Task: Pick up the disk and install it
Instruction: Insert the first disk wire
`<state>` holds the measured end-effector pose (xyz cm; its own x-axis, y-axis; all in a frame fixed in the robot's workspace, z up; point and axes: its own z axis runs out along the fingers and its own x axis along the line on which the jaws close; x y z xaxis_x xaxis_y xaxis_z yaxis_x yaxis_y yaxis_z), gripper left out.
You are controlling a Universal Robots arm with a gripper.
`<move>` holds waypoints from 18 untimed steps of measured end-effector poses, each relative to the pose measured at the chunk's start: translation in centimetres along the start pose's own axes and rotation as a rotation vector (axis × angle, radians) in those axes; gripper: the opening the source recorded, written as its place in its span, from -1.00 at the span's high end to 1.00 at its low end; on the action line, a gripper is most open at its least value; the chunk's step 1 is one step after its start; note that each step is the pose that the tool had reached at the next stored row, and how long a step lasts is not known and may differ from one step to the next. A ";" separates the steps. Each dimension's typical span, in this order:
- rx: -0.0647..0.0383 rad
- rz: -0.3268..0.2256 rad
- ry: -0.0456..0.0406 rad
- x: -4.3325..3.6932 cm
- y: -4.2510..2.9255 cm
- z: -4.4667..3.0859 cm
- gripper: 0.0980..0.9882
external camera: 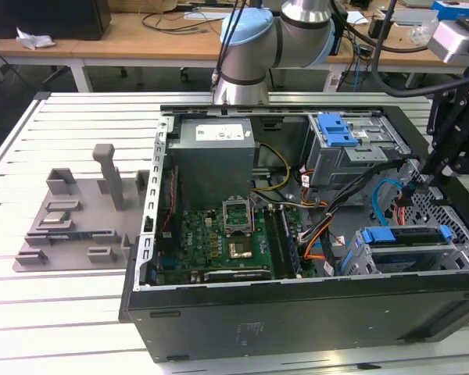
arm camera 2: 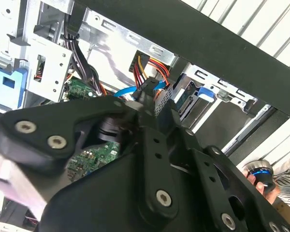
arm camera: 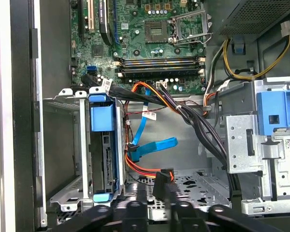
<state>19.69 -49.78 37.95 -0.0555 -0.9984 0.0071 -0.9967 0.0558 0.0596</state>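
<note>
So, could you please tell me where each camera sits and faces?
Exterior view: off the arm, looking down on the computer case; arm behind it, gripper at the exterior view's right.
First wrist view: on the arm, looking into the case at the disk in its cage; gripper links show.
Second wrist view: on the arm, looking past the gripper's body at cables.
All share the case and gripper.

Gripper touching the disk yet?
Apart. In the exterior view, a clear gap separates the gripper from the disk below it.
</note>
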 end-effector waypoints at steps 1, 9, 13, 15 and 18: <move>0.000 0.000 0.0000 0.00 0.00 0.00 0.56; 0.000 0.000 0.0038 -0.82 0.00 0.77 0.41; 0.001 0.001 0.0190 -1.55 -0.07 2.56 0.41; 0.001 0.001 0.0205 -1.54 -0.07 2.57 0.41; 0.001 0.001 0.0204 -1.54 -0.07 2.57 0.41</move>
<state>19.69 -48.26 35.37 -0.0555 -0.9981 0.0275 -0.9966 0.0571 0.0588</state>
